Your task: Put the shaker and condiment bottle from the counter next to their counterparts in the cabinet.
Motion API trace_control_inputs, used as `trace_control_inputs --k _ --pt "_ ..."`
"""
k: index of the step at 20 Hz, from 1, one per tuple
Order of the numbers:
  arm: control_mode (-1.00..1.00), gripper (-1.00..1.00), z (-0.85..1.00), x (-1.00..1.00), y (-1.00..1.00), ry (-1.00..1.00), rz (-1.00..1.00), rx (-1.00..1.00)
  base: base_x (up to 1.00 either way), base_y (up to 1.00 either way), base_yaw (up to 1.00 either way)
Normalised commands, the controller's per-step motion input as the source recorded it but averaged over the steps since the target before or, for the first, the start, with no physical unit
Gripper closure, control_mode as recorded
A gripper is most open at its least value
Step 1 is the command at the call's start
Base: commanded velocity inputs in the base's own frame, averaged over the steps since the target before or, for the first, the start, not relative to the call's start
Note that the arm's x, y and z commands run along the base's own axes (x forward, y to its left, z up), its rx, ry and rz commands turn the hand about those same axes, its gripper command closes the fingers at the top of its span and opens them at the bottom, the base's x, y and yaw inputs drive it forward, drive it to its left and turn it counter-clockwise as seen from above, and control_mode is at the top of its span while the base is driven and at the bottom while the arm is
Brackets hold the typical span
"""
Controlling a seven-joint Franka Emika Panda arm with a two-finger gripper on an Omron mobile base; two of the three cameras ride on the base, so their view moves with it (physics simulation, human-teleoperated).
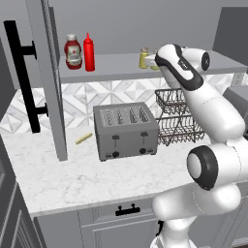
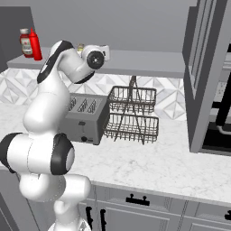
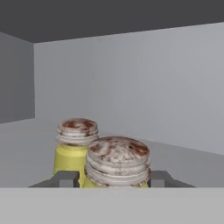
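Now gripper [image 3: 116, 179] clamps shaker [image 3: 117, 162] on cabinet [image 1: 121, 65] shelf; yellow counterpart [image 3: 75, 146] just beside at 10 o'clock. Set down upright, release gently, retreat straight.

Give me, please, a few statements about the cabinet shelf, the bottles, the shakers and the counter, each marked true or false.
1. The red squeeze bottle stands on the cabinet shelf beside the ketchup bottle. True.
2. The red squeeze bottle lies on the marble counter. False: it stands upright on the shelf.
3. In the hand view, the fingertips of the gripper flank one shaker, with a second shaker close behind it. True.
4. The toaster sits on the cabinet shelf. False: it is on the counter, below the shelf.
5. The wire rack holds the shakers. False: both shakers are on the shelf.
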Motion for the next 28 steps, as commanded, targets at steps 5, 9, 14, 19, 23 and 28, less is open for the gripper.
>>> trace_control_inputs --k 5,9,14,19,23,28 --pt "-1.00 -1.00 0.00 -0.06 0.00 -0.04 0.00 0.00 0.00 0.00 0.00" --pt "-1.00 -1.00 0.00 -0.33 0.00 -0.04 -0.01 0.00 0.00 0.00 0.00" --pt "-1.00 -1.00 0.00 -0.64 0.00 -0.05 0.00 0.00 0.00 0.00 0.00" --pt "-1.00 -1.00 0.00 -0.96 0.00 -0.06 0.00 0.00 0.00 0.00 0.00" --pt "-1.00 -1.00 0.09 -1.00 -0.03 -0.09 -0.04 0.00 0.00 0.00 0.00" --pt "-1.00 -1.00 0.19 -1.00 -0.06 -0.14 -0.08 0.00 0.00 0.00 0.00"
